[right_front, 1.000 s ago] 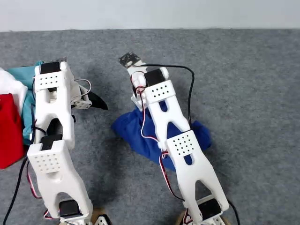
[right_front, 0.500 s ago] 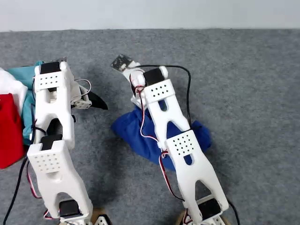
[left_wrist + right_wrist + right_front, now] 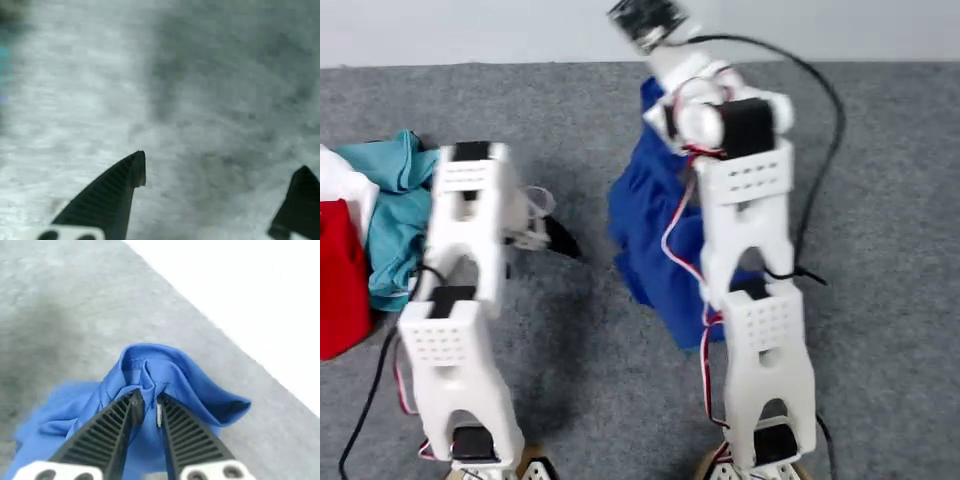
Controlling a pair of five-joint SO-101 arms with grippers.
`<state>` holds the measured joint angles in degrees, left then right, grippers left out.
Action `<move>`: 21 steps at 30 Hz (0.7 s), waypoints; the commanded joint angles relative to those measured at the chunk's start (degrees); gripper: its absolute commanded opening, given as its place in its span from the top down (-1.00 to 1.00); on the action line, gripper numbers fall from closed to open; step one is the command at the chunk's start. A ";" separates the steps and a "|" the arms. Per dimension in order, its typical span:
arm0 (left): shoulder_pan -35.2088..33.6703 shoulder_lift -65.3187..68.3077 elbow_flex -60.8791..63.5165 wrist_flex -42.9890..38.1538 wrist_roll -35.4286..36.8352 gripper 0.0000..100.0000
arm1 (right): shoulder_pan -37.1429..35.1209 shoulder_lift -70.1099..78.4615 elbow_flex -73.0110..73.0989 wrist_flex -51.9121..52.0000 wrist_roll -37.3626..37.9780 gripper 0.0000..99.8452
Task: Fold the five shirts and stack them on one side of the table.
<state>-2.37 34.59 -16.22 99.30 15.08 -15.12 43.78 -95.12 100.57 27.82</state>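
A blue shirt (image 3: 645, 220) hangs stretched from the middle of the grey table up toward the far edge, its lower end still on the surface. My right gripper (image 3: 148, 402) is shut on a bunched fold of this blue shirt (image 3: 172, 372), held above the table near the back. My left gripper (image 3: 215, 185) is open over bare grey surface, with nothing between its fingers. From above, the left gripper (image 3: 556, 236) sits just left of the hanging shirt. A teal shirt (image 3: 395, 215), a red shirt (image 3: 340, 275) and a white shirt (image 3: 340, 180) lie crumpled at the left edge.
The grey table surface (image 3: 880, 200) is bare on the right side and along the front between the arm bases. A pale wall (image 3: 470, 30) runs behind the table's far edge. The right arm's black cable (image 3: 825, 110) loops beside its wrist.
My right arm has risen and swung toward the back, pulling the blue shirt up off the table. The left arm has shifted slightly to the right.
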 commanded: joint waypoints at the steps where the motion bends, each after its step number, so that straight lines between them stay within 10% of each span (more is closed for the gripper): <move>1: 10.02 -0.88 0.84 1.14 0.26 0.15 | 4.35 -3.56 -0.79 2.42 -2.37 0.98; 9: 26.90 -0.79 4.44 1.14 -7.74 0.15 | 17.10 -7.34 -1.23 2.42 -3.43 0.98; 21: 32.88 -0.44 4.79 -4.31 -11.52 0.15 | 32.75 -12.44 -0.79 2.51 -3.78 0.98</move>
<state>29.27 34.59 -11.21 97.27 4.26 16.35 34.99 -95.12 100.57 25.01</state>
